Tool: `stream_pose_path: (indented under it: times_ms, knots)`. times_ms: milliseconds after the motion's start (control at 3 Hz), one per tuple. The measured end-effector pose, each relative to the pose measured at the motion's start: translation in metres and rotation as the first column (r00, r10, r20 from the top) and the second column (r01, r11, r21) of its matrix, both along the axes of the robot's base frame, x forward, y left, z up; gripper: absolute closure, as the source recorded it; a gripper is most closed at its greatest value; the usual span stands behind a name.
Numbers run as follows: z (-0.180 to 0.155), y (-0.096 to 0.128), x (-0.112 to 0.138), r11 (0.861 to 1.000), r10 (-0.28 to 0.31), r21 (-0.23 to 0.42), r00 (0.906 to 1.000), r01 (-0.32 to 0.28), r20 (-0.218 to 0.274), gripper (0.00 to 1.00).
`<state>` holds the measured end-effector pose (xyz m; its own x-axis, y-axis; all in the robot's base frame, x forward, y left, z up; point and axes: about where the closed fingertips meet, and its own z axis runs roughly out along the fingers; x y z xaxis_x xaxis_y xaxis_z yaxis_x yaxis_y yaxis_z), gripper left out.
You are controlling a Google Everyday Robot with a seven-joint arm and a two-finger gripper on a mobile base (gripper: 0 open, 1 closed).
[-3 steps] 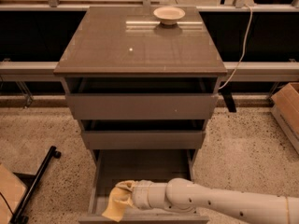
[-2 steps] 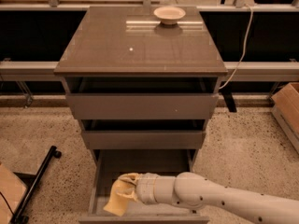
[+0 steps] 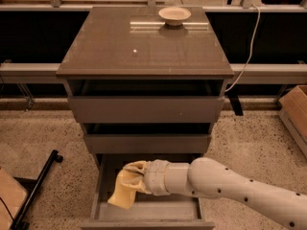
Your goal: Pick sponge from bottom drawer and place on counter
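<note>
The tan-yellow sponge [image 3: 123, 191] hangs from my gripper [image 3: 134, 176] over the left part of the open bottom drawer [image 3: 148, 210]. The gripper is shut on the sponge's upper end, and the sponge droops down toward the drawer floor. My white arm [image 3: 230, 186] reaches in from the lower right, level with the drawer. The counter [image 3: 144, 47] is the glossy grey-brown top of the cabinet, with a small white dot [image 3: 135, 51] near its middle.
A pale round bowl [image 3: 174, 15] stands at the back of the counter. The two upper drawers [image 3: 146, 109] stick out slightly. A black bar [image 3: 36, 190] lies on the floor at left, a cardboard box [image 3: 295, 111] at right, and a white cable [image 3: 244, 56] hangs behind.
The gripper has risen and moved back toward the cabinet with the sponge, which now hangs clear above the drawer floor.
</note>
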<state>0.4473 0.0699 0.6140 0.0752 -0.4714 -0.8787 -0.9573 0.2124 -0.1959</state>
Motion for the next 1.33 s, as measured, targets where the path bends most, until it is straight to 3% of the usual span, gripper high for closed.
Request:
stream_pose_path:
  times_ms: [667,1000,1333]
  knots:
    - [-0.003,0.009,0.008,1.0,0.0,0.031,0.9999,0.0,-0.015,1.0]
    - [0.018,0.019,0.032,0.986,0.002,0.165,1.0,-0.002,-0.002,1.0]
    - [0.054,0.02,0.062,0.952,0.005,0.304,0.9991,-0.017,0.041,1.0]
